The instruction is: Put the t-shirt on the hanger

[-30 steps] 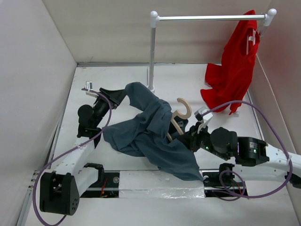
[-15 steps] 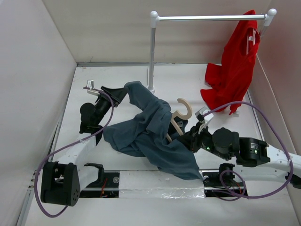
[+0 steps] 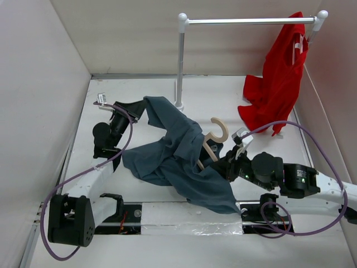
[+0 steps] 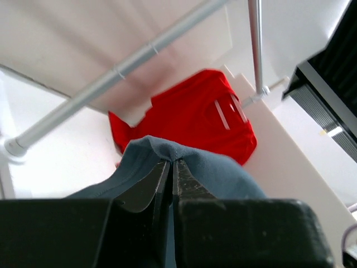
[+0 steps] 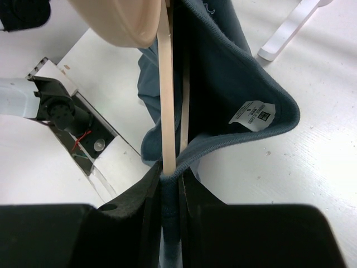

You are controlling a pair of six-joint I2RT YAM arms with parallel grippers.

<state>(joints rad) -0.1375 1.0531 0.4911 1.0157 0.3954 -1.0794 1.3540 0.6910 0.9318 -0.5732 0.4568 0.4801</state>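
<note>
The left gripper [image 4: 170,167] has its two dark fingers pressed together on a raised fold of the blue-grey t-shirt [image 3: 167,159], with fabric bulging out on both sides of the tips. In the overhead view this pinch sits at the shirt's far-left corner, lifted off the white table [image 3: 217,92].

The right gripper [image 5: 170,177] is pinched narrowly on the thin lower edge of the cream hanger [image 5: 125,19]. A strip of the shirt's hem or collar is caught in the same gap. Just beyond the fingers the hanger's flat body runs back toward the camera, with blue cloth draped against its right side. A white size label [image 5: 254,115] shows on the inside of the fabric.

From above, the shirt lies bunched between the two arms, one end held up at the left and the other gathered around the hanger near the right wrist. The hanger's rounded hook stands clear above the cloth.

Behind, a silver rail [image 3: 251,21] with white ball ends stands on its post, and a bright red garment [image 3: 276,84] hangs from its right end.
</note>
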